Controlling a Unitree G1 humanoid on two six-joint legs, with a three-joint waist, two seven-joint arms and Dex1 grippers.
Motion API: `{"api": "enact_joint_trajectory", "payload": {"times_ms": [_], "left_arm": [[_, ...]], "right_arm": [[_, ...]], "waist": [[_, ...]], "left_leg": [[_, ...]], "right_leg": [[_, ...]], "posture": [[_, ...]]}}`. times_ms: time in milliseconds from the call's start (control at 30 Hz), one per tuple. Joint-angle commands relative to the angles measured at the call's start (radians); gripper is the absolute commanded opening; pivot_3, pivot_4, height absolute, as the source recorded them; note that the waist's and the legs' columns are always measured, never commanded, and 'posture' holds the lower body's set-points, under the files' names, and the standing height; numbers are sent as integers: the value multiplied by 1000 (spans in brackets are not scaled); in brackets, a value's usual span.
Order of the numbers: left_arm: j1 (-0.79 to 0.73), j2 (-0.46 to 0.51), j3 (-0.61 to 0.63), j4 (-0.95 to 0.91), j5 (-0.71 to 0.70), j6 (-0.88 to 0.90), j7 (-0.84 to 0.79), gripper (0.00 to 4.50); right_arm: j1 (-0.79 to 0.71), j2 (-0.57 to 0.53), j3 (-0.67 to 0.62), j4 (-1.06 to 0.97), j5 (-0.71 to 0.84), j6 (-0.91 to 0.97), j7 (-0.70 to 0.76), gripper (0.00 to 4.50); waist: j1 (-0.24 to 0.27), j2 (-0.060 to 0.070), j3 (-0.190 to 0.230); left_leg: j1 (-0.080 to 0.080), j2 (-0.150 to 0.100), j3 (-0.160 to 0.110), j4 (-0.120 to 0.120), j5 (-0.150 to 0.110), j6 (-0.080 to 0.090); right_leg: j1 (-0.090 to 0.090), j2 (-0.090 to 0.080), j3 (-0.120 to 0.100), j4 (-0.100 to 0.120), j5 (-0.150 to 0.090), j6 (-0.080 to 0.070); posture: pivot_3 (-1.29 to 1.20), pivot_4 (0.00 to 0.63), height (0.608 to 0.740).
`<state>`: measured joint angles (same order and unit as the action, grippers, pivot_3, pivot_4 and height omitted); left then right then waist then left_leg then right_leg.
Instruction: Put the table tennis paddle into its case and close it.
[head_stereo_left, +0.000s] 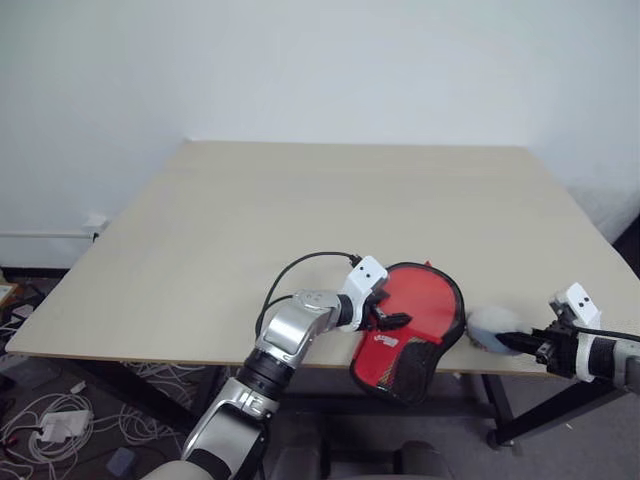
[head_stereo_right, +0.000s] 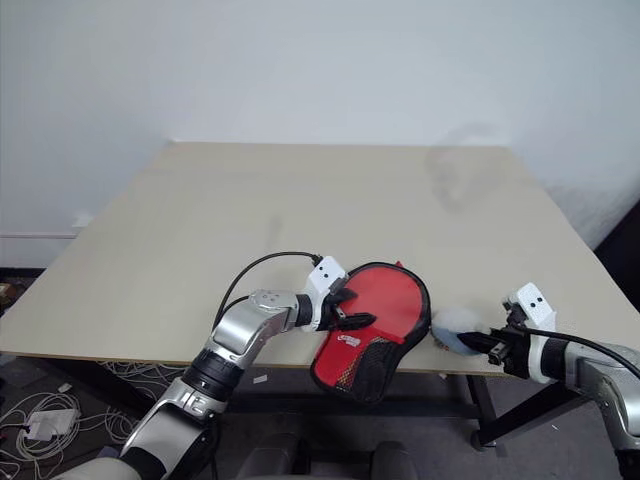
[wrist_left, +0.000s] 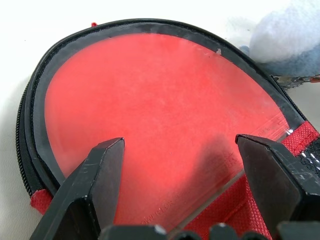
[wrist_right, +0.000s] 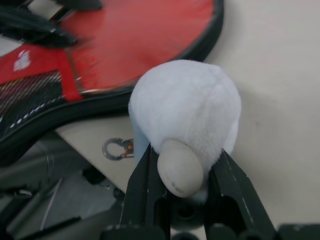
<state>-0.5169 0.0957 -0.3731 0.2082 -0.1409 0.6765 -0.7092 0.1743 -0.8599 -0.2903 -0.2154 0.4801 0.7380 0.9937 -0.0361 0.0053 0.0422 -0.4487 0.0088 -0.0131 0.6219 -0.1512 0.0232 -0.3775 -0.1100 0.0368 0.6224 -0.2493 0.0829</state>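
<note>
A pale wooden table (head_stereo_left: 300, 230) on dark legs stands before a plain white wall, with white cables on the floor at its left. At the near edge, toward the right corner, lies the red paddle-shaped zip case (head_stereo_left: 410, 330) with black trim, its handle end overhanging; red shows through its clear window. The left gripper (head_stereo_left: 385, 312) rests spread on it. The right gripper (wrist_right: 182, 192) clenches a fluffy white plush object (wrist_right: 185, 112) just beside the case.
</note>
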Motion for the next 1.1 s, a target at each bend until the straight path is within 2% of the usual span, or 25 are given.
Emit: {"api": "enact_joint_trajectory", "payload": {"times_ms": [33, 100, 233, 367, 567, 667, 767, 867, 1000, 1033, 1100], "left_arm": [[29, 15, -17, 79, 17, 57, 8, 3790], [28, 13, -18, 81, 17, 56, 9, 3790], [27, 9, -17, 84, 15, 56, 12, 3790], [24, 9, -15, 88, 14, 54, 15, 3790], [23, 11, -15, 92, 13, 51, 19, 3790], [23, 13, -16, 90, 13, 53, 19, 3790], [23, 14, -17, 89, 11, 54, 19, 3790], [23, 12, -17, 89, 11, 54, 21, 3790], [23, 8, -14, 92, 8, 55, 24, 3790], [23, 8, -14, 93, 9, 55, 24, 3790], [23, 8, -15, 94, 9, 54, 24, 3790]], "right_arm": [[89, -27, -36, -71, 22, -26, 54, 377], [133, -22, -32, -102, 33, -28, 55, 377], [180, 1, 1, -131, 39, -7, 18, 377], [188, 65, 29, -139, 39, -3, -55, 376], [173, 82, 75, -141, 12, -3, -104, 375], [92, 131, -13, -95, 94, 32, -148, 375], [61, 129, -59, -73, 141, 73, -139, 1435], [63, 101, -56, -98, 151, 87, -120, 2509], [4, 98, -50, -69, 117, 78, -170, 3994], [-8, 96, -52, -63, 118, 77, -168, 4277], [-45, 81, -43, -47, 110, 74, -161, 4277]], "waist": [[12, -1, 0], [18, -1, 0], [31, -4, -3], [39, -12, -7], [36, -11, -8], [32, -11, -9], [29, -2, -11], [31, -2, -11], [31, 0, -11], [32, 0, -11], [33, 0, -11]], "left_leg": [[0, -1, 1, 0, -1, 1], [1, -3, 1, 0, -2, 2], [1, -3, 0, 0, -3, 2], [2, 0, 0, 0, -6, -1], [3, 4, -1, 0, -6, -2], [3, 7, -1, 0, -6, -2], [1, 12, 0, -2, -6, -2], [1, 13, 2, -4, -6, -2], [1, 16, 2, -4, -6, -2], [1, 16, 2, -4, -6, -2], [1, 17, 2, -4, -6, -2]], "right_leg": [[0, -2, -1, 0, 0, 0], [1, -9, -7, 0, 0, 0], [2, -10, -11, 0, -2, 4], [2, -10, -15, 0, -4, 6], [3, -13, -25, -1, -3, 6], [3, -12, -29, -3, -3, 6], [5, -13, -37, -13, -3, 4], [5, -13, -37, -15, -3, 4], [5, -13, -41, -16, -2, 4], [4, -13, -42, -16, -2, 4], [4, -13, -44, -17, -2, 4]], "posture": [[0, 0, 716], [0, 0, 716], [0, 0, 716], [0, 0, 716], [0, 0, 716], [0, 0, 716], [0, 0, 716], [0, 0, 716], [0, 0, 716], [0, 0, 716], [0, 0, 716]]}}
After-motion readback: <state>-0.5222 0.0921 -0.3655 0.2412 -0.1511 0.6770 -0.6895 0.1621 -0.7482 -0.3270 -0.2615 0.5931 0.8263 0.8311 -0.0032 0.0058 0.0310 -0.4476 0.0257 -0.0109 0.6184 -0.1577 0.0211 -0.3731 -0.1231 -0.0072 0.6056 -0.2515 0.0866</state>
